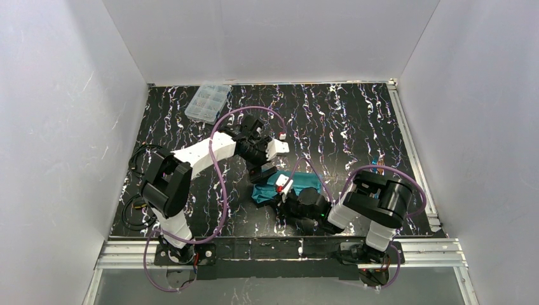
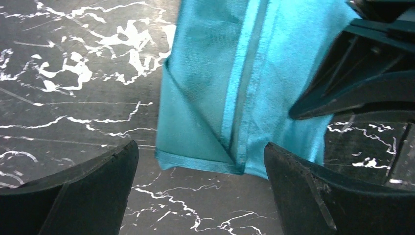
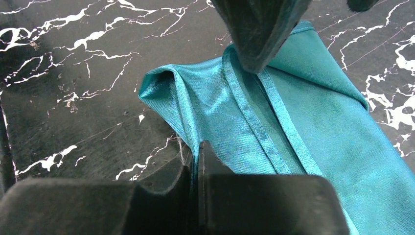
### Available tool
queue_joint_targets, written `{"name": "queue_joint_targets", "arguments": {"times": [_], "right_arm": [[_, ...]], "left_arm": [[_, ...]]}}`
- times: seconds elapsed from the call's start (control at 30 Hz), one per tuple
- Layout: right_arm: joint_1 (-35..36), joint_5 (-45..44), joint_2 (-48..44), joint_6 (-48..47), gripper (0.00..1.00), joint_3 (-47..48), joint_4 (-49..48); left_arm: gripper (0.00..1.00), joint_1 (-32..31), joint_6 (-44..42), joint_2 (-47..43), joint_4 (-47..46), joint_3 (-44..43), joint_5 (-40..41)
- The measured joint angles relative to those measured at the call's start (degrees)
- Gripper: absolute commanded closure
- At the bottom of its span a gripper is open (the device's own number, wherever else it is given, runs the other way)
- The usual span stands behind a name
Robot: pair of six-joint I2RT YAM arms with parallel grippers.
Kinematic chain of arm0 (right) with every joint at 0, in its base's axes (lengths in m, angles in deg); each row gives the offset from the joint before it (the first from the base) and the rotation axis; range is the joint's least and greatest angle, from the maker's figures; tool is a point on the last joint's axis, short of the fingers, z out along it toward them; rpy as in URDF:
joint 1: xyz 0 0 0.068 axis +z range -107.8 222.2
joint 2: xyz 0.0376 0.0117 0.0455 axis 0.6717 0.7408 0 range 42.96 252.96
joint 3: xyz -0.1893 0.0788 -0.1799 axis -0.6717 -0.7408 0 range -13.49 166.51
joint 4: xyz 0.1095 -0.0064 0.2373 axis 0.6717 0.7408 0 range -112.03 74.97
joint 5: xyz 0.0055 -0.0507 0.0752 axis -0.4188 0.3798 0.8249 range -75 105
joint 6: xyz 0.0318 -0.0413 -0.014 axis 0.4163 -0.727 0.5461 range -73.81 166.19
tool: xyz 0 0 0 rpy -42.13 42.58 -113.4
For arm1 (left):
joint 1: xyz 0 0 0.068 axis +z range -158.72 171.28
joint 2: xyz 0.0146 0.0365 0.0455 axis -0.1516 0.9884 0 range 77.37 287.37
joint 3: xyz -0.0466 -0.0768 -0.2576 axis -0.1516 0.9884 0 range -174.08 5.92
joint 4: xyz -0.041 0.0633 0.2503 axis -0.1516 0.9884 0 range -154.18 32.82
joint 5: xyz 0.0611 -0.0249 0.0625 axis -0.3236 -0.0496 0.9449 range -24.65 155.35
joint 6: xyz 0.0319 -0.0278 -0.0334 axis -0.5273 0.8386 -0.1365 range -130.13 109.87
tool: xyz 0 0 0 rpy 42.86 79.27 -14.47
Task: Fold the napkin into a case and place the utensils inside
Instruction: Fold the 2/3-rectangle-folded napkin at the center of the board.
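Napkin (image 3: 293,122) seemingly in right pincer (image 3: 197,156) grip

no writing, brand, number or sign can be read in any view. a small red-and-white patch (image 1: 280,135) on the left arm (image 1: 203,152) and a second patch (image 1: 280,185) on the right arm (image 1: 375,197) are too small to make out. the napkin (image 2: 274,73) shows only plain teal cloth.
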Motion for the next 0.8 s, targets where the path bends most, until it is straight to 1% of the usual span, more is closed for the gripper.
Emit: {"name": "queue_joint_targets", "arguments": {"times": [0.2, 0.37, 0.47, 0.57, 0.63, 0.7, 0.8], "right_arm": [[-0.22, 0.74, 0.55, 2.47, 0.89, 0.0, -0.81], [-0.42, 1.51, 0.81, 3.13, 0.91, 0.11, -1.07], [-0.55, 1.68, 0.9, 3.5, 0.92, 0.11, -1.22], [-0.61, 1.75, 1.03, 3.72, 0.92, 0.11, -1.46], [-0.63, 1.77, 1.07, 3.76, 0.92, 0.11, -1.55], [-0.63, 1.81, 1.07, 3.8, 0.92, 0.11, -1.55], [-0.68, 1.88, 1.07, 3.96, 0.92, 0.09, -1.55]], "left_arm": [[0.01, 0.59, 1.44, -0.35, -1.31, -0.74, 4.74], [0.01, 2.69, 3.89, -2.21, 0.33, -7.43, 9.03], [0.02, 5.84, 4.11, -2.8, 3.17, -11.61, 6.51], [0.1, 8.15, 3.45, -2.8, 5.57, -13.03, 3.67], [0.13, 8.22, 3.65, -2.8, 4.72, -10.58, 2.32], [0.19, 7.45, 4.22, -3.04, 2.05, -5.86, 1.25], [0.27, 5.79, 5.88, -3.93, -3.78, 4.26, 0.33]]}}
